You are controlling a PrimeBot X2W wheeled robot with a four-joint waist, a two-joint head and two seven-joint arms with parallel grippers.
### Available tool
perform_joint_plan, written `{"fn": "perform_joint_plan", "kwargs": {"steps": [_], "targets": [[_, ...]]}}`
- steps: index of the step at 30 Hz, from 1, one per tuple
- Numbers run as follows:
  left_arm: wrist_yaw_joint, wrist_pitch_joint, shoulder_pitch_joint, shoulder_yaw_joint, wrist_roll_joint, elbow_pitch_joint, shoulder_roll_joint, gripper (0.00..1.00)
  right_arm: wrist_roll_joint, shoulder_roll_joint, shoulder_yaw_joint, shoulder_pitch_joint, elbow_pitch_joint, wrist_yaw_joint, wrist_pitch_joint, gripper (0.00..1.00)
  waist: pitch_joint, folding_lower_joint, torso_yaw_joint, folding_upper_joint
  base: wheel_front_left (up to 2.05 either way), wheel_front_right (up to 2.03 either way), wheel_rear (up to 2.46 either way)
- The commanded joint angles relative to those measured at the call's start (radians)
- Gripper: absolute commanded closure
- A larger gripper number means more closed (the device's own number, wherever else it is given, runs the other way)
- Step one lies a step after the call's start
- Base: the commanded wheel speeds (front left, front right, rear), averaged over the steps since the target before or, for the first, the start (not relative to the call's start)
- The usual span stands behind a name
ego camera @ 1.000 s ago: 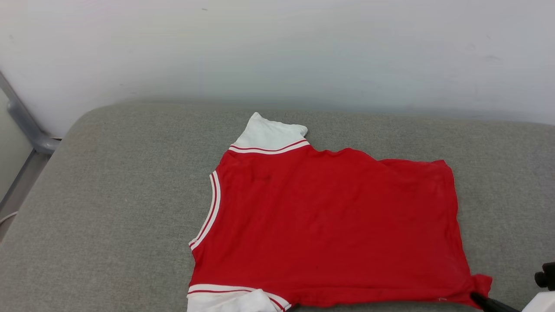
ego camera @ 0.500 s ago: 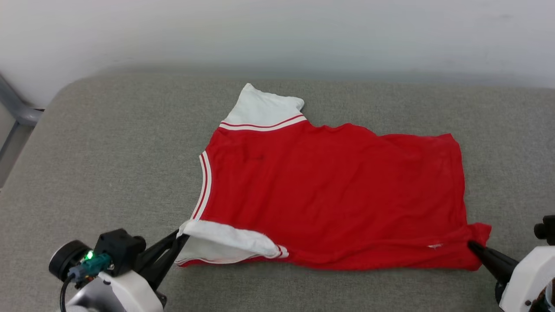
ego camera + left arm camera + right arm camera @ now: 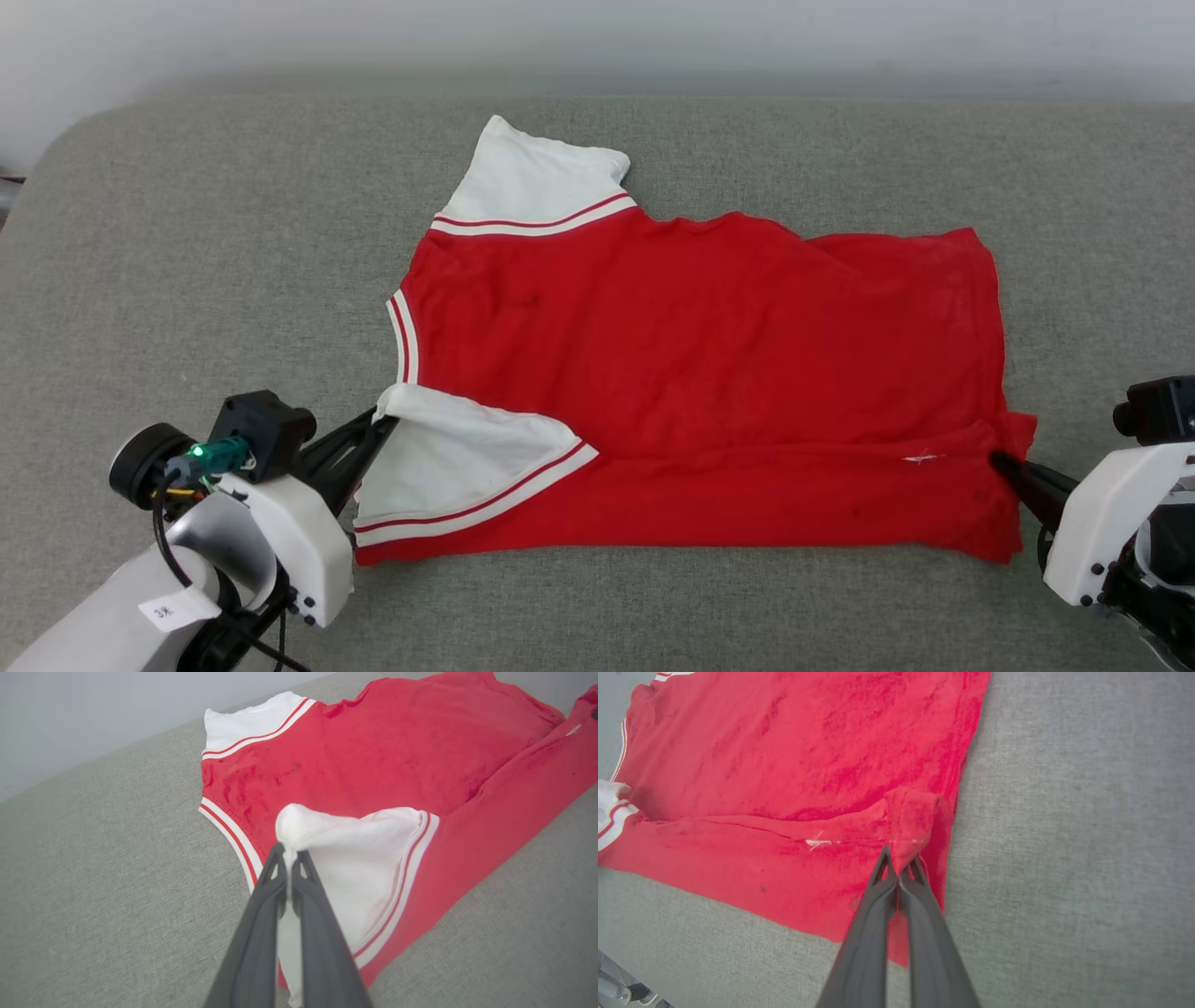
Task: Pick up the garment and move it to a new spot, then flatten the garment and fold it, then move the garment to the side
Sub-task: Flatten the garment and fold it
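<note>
The garment [image 3: 691,355] is a red jersey with white sleeves and striped trim, spread back-up on the grey cushion; its lettering is hidden. My left gripper [image 3: 378,425] is shut on the corner of the near white sleeve [image 3: 359,877], pinched at the fingertips [image 3: 289,851] and raised off the cushion. My right gripper [image 3: 999,459] is shut on the red hem corner [image 3: 908,826] at the garment's right end, held up. The near long edge is lifted and folding over the body. The far white sleeve [image 3: 527,177] lies flat.
The grey cushion [image 3: 187,243] runs wide on both sides and in front of the garment. A pale wall [image 3: 597,37] stands behind its back edge. A metal frame part [image 3: 616,991] shows beyond the cushion in the right wrist view.
Both grippers have carried the near edge away from me, over the red body, so a wider folded band shows. The head camera has tilted down, shifting the whole scene up.
</note>
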Motion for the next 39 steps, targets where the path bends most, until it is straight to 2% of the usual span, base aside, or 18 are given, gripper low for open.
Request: {"fn": "perform_joint_plan", "kwargs": {"steps": [1, 10, 11, 12, 18, 24, 28, 32, 39], "targets": [[-0.006, 0.000, -0.019, 0.000, 0.001, 0.014, -0.008, 1.00, -0.004, 0.004, 0.003, -0.017, 0.008, -0.001, 0.000, 1.00, 0.010, -0.0002, -0.002, 0.0000, 0.00, 0.00, 0.00], [-0.052, 0.031, -0.115, -0.041, 0.008, 0.201, -0.085, 1.00, -0.061, 0.013, 0.037, -0.089, 0.100, -0.001, 0.009, 1.00, 0.053, -0.0002, -0.003, 0.0000, 0.00, 0.00, 0.00], [-0.054, 0.030, -0.126, -0.046, 0.014, 0.223, -0.092, 0.67, -0.068, 0.018, 0.034, -0.095, 0.114, -0.001, 0.009, 0.00, 0.055, -0.0002, -0.003, 0.0000, 0.00, 0.00, 0.00], [-0.055, 0.024, -0.136, -0.049, 0.021, 0.241, -0.102, 0.01, -0.077, 0.023, 0.033, -0.102, 0.125, -0.001, 0.009, 0.00, 0.055, -0.0002, -0.003, 0.0000, 0.00, 0.00, 0.00], [-0.059, -0.012, -0.158, -0.081, 0.053, 0.355, -0.156, 0.00, -0.155, 0.013, 0.074, -0.112, 0.122, -0.001, -0.021, 0.00, 0.029, -0.0002, 0.003, 0.0000, 0.00, 0.00, 0.00], [-0.025, -0.061, -0.124, -0.041, 0.004, 0.398, -0.185, 0.00, -0.197, 0.029, 0.068, -0.086, 0.068, -0.001, 0.002, 0.00, -0.018, -0.0002, 0.001, 0.0000, 0.00, 0.00, 0.00], [0.012, -0.080, -0.077, 0.003, -0.052, 0.363, -0.181, 0.00, -0.244, 0.042, 0.046, -0.050, 0.018, -0.001, 0.040, 0.00, -0.048, -0.0002, 0.002, 0.0000, 0.00, 0.00, 0.00], [0.050, -0.054, -0.001, 0.035, -0.120, 0.286, -0.169, 0.00, -0.299, 0.066, -0.006, 0.009, -0.039, -0.001, 0.104, 0.00, -0.073, -0.0002, 0.009, 0.0000, 0.00, 0.00, 0.00], [0.164, 0.058, 0.139, 0.053, -0.211, 0.094, -0.128, 0.00, -0.376, 0.141, -0.099, 0.109, -0.169, -0.001, 0.210, 0.00, -0.082, -0.0002, 0.014, 0.0000, 0.00, 0.00, 0.00]]}}
